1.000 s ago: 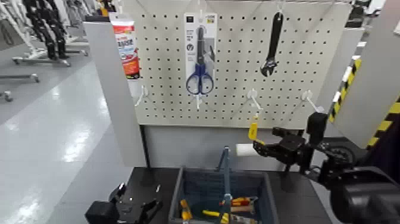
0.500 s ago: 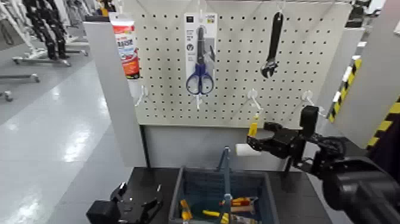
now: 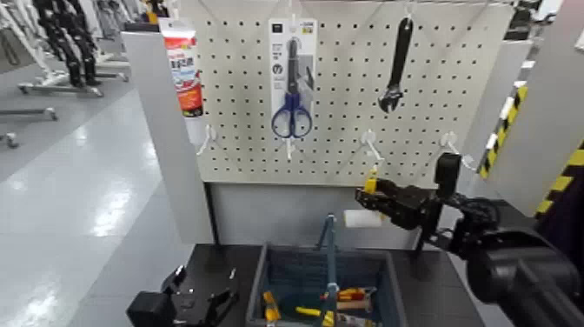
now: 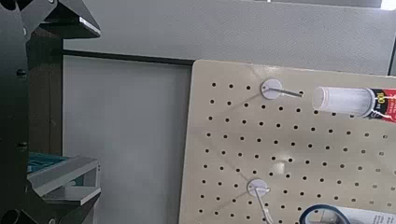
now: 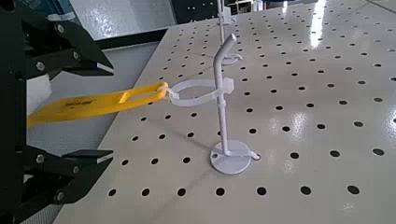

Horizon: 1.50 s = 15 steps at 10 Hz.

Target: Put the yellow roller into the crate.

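The right tool (image 3: 375, 196) is at the lower right of the pegboard (image 3: 348, 87) in the head view, level with the hook (image 5: 222, 93) that carries the yellow roller (image 3: 369, 187). In the right wrist view its fingers are spread on either side of the yellow handle (image 5: 93, 101), with clear gaps, so nothing is gripped yet. The left tool (image 3: 195, 300) is parked low on the counter (image 3: 217, 261) at the lower left; its fingers are open.

Roller position: the loop at the handle end hangs on the hook. In the head view the long axis runs roughly vertical, handle up, and the white fuzzy cylinder (image 3: 361, 218) sits below, just above the crate (image 3: 261, 291) at bottom centre.

Risks:
- If the fingers close off-centre, the narrow handle may twist or slip out.
- If the arm pulls straight back without lifting the loop clear of the upturned hook tip, the loop is likely to snag, stressing the hook or tearing the roller out of the grip.
- A release short of the crate would drop the roller onto the counter.
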Motion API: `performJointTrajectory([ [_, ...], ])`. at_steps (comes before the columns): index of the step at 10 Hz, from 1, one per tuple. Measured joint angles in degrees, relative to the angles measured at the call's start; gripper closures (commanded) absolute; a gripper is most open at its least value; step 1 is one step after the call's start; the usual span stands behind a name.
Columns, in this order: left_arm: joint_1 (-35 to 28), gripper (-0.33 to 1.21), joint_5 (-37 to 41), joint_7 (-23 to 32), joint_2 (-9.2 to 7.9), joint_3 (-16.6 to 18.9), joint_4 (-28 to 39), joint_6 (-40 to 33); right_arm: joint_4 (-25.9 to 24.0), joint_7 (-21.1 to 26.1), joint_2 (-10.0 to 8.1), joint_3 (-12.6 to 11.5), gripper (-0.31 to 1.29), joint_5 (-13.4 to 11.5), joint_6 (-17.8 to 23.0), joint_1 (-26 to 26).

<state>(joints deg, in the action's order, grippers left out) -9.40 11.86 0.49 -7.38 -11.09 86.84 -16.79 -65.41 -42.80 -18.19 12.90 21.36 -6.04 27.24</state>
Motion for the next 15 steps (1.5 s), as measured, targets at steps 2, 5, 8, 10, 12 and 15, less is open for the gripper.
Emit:
performJointTrajectory([
  [2,0.0,0.12,0.0,-0.1,0.00,0.0,0.0,0.0,-0.3,-0.1,0.00,0.1,1.26,0.3,0.0,0.0],
  [5,0.0,0.12,0.1,-0.1,0.00,0.0,0.0,0.0,-0.5,-0.9,0.02,0.0,1.26,0.8,0.3,-0.2],
  [8,-0.1,0.12,0.2,-0.1,0.00,0.2,0.1,-0.1,-2.1,-1.7,0.28,-1.2,1.26,1.1,0.3,-1.4],
  [10,-0.2,0.12,0.2,-0.1,-0.03,0.3,0.1,-0.1,-5.2,-2.0,0.62,-2.5,1.26,1.0,-0.6,-3.3],
  [12,-0.3,0.12,0.2,-0.1,-0.09,0.4,0.1,-0.3,-9.7,-2.1,1.11,-4.3,1.26,0.6,-2.1,-6.0],
  [15,-0.2,0.12,0.2,-0.2,-0.12,0.3,0.1,-0.2,-17.9,-1.8,1.82,-7.6,1.26,0.0,-5.1,-11.1],
])
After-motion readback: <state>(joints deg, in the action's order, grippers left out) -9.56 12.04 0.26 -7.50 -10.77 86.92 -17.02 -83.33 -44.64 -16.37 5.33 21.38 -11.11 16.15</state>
